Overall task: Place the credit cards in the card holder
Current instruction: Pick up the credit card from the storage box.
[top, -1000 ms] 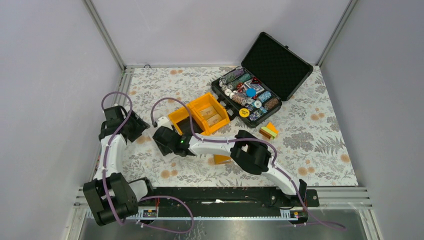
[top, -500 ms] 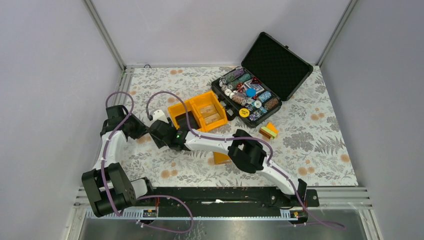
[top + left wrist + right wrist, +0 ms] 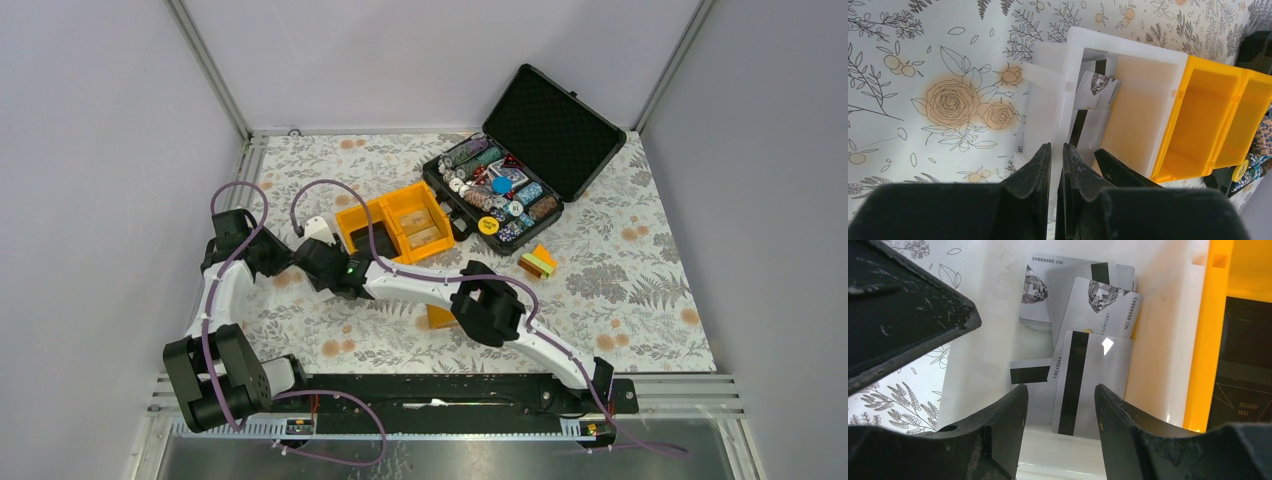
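Right fingers [image 3: 998, 440] moved forward, open over credit cards [image 3: 1093, 375]; left fingers [image 3: 1035, 167] apparently pinching white bin [image 3: 1068, 75] wall.

The floral-patterned surface [image 3: 640, 300] carries an open black case [image 3: 520, 170] of poker chips at its far right corner. Orange bins [image 3: 415, 225] joined to a white bin [image 3: 318, 228] sit toward the far left. A small stack of blocks [image 3: 538, 262] lies right of centre, and what looks like the orange card holder [image 3: 441, 318], partly hidden, lies nearer the near edge.
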